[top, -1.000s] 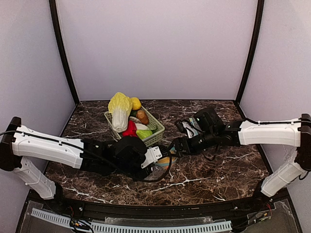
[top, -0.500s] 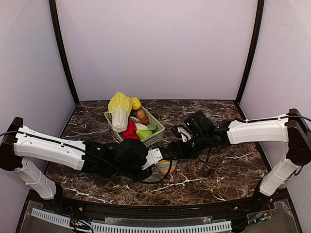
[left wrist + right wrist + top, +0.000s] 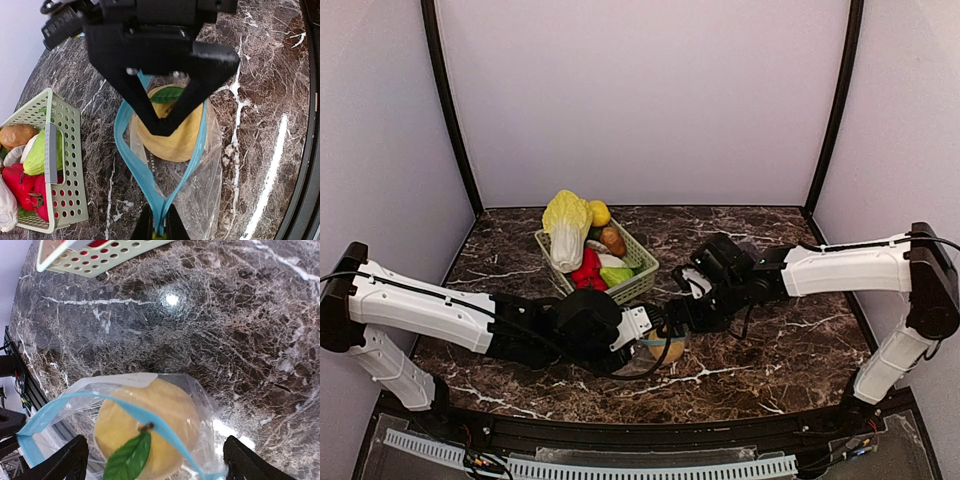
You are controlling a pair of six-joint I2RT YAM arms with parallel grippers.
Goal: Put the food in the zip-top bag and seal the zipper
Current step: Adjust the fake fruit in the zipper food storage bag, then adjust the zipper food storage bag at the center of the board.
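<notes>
Peach: lodged inside the zip-top bag, lower centre of the overhead view, on the marble table. Hemmed in by both arms, with the left claw just to its left and the right claw just above and to its right. Up and left of the bag: basket packed with produce, cabbage leaning out at its far corner. Largely masked by the claws; opening of either claw not readable from here.

Left wrist view. Peach at centre, green leaf on top, framed by the blue zipper, which gapes in a loop around it. Left claw at bottom centre, fingers together, clamped on the near end of the zipper. Upper half blocked by the dark body of the right claw, overlapping the top of the peach. Basket at left edge, red peppers inside, well apart from the bag.

Right wrist view. Peach at lower centre under clear film of the bag, zipper crossing over it. Right claw spread wide, fingers in the two bottom corners, peach between them, no contact visible, nothing held. Basket rim at top left.
</notes>
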